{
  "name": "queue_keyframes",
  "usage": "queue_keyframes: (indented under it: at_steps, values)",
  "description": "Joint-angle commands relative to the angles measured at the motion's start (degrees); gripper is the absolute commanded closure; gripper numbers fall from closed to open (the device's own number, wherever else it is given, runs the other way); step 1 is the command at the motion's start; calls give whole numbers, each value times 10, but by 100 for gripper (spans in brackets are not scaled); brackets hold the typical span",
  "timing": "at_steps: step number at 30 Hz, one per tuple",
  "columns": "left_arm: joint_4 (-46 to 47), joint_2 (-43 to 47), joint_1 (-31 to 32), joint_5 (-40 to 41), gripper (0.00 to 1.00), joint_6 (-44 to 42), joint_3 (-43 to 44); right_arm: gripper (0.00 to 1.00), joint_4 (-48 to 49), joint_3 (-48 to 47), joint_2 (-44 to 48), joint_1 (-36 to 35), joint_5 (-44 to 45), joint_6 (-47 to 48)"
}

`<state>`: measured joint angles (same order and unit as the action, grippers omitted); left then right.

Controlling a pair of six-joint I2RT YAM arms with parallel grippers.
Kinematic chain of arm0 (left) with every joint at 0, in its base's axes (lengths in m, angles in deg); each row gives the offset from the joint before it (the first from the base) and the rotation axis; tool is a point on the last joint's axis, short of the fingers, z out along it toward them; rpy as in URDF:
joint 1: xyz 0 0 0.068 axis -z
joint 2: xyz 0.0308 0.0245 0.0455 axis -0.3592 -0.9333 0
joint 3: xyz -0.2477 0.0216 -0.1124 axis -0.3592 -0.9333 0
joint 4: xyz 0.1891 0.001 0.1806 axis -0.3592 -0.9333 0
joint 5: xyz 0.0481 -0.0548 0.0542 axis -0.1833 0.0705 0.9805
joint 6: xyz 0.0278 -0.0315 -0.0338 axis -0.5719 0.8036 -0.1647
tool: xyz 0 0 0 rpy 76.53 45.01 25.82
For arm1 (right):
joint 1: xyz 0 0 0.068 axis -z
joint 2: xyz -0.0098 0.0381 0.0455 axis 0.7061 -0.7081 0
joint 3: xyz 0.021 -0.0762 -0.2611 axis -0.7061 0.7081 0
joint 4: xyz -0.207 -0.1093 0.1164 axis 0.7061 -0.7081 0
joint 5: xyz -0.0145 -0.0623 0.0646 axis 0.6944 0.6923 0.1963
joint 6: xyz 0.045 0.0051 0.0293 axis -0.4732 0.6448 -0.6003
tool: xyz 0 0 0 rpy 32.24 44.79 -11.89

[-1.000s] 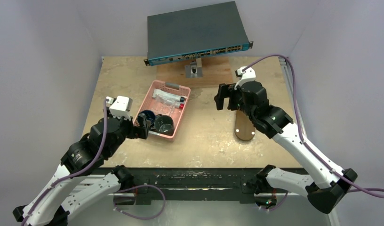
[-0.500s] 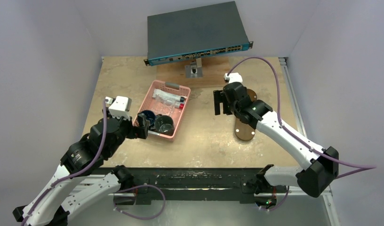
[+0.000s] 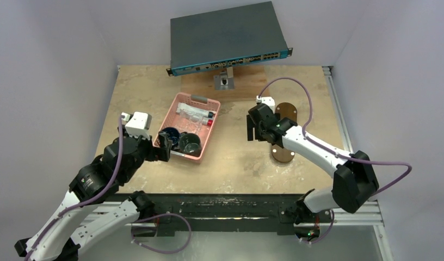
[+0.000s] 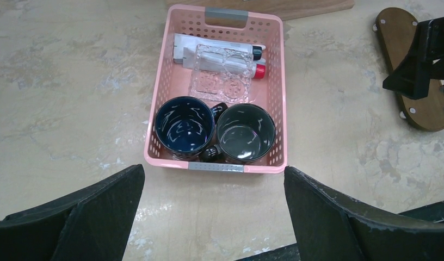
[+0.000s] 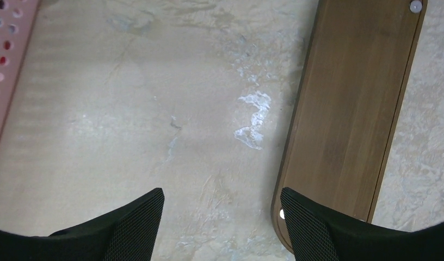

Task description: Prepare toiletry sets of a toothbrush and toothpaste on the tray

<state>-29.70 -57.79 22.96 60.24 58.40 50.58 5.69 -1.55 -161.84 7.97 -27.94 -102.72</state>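
Here, the left end effector [image 4: 213, 173], fingers spread wide and holding nothing, hovers at the near end of the pink basket [image 4: 161, 81]. The toiletry sets [image 4: 220, 62] lie in the basket's far half, behind two dark mugs [image 4: 184, 126]. The right end effector [image 5: 221, 194], likewise spread and empty, hangs over bare tabletop [image 5: 100, 109] just beside the tray [image 5: 350, 109], between tray and basket.

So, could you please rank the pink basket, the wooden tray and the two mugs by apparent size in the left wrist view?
1. pink basket
2. wooden tray, though partly hidden
3. blue mug and grey mug: they look alike, so I won't rank them.
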Motion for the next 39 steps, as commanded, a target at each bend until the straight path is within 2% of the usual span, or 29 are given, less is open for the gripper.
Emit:
queue_keyframes:
  at_steps: [1,12,19,25,39]
  values:
    - [4,8,2,0,0,3,-2,20,23,18,-15,22,33,-43]
    - [5,15,2,0,0,1,-4,32,77,54,-51,99,-12,-45]
    - [4,19,2,3,0,-1,-5,44,88,53,-75,108,-12,-39]
    - [5,19,2,3,0,-1,-5,47,94,57,-89,111,-3,-37]
    - [4,20,2,6,0,-1,-5,67,99,70,-100,115,-23,-32]
